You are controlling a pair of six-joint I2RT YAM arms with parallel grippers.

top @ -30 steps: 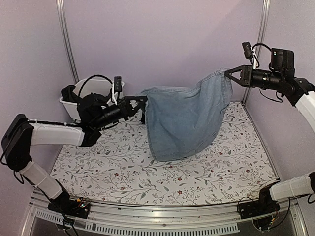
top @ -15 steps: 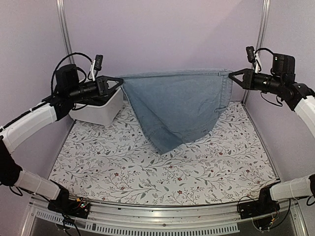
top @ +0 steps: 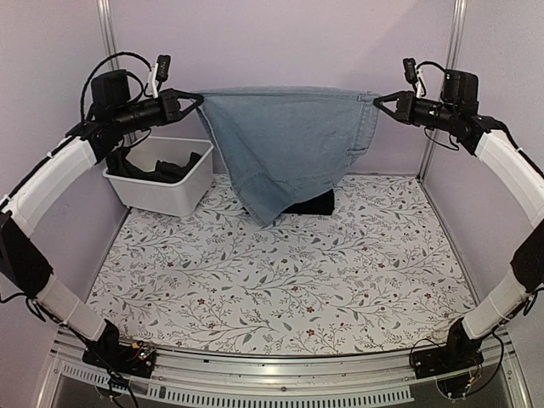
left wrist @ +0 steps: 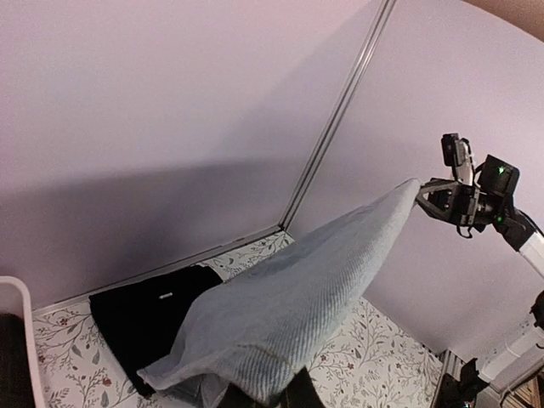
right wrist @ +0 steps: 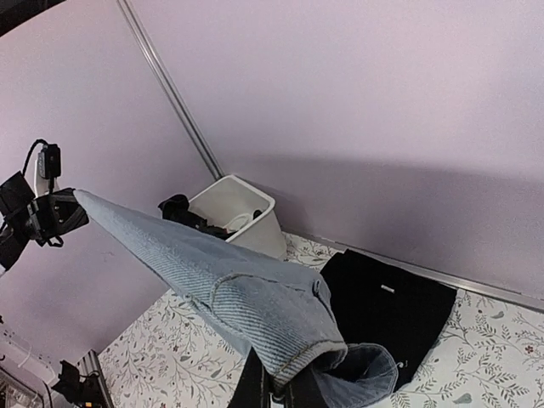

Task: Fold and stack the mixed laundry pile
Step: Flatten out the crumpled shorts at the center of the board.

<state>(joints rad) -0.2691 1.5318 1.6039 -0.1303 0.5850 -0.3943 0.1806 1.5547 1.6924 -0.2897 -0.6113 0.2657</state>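
Note:
The light blue denim jeans (top: 285,140) hang stretched by the waistband between both grippers, high above the back of the table. My left gripper (top: 197,99) is shut on the left end of the waistband; my right gripper (top: 379,101) is shut on the right end. The jeans' lower corner dangles just above the table. A folded black garment (top: 313,204) lies flat on the table at the back, mostly hidden behind the jeans; it shows in the left wrist view (left wrist: 149,310) and the right wrist view (right wrist: 387,306). The denim covers both grippers' fingertips in the wrist views (left wrist: 280,314) (right wrist: 246,297).
A white plastic bin (top: 161,189) holding dark clothes (top: 166,167) stands at the back left, below my left arm; it shows in the right wrist view (right wrist: 234,212). The floral-patterned table (top: 280,289) spreads in front. Purple walls and metal posts close the back and sides.
Both grippers have risen with the jeans and pulled the waistband taut and level. The left arm swung up and left above the bin. The black garment now shows behind the jeans.

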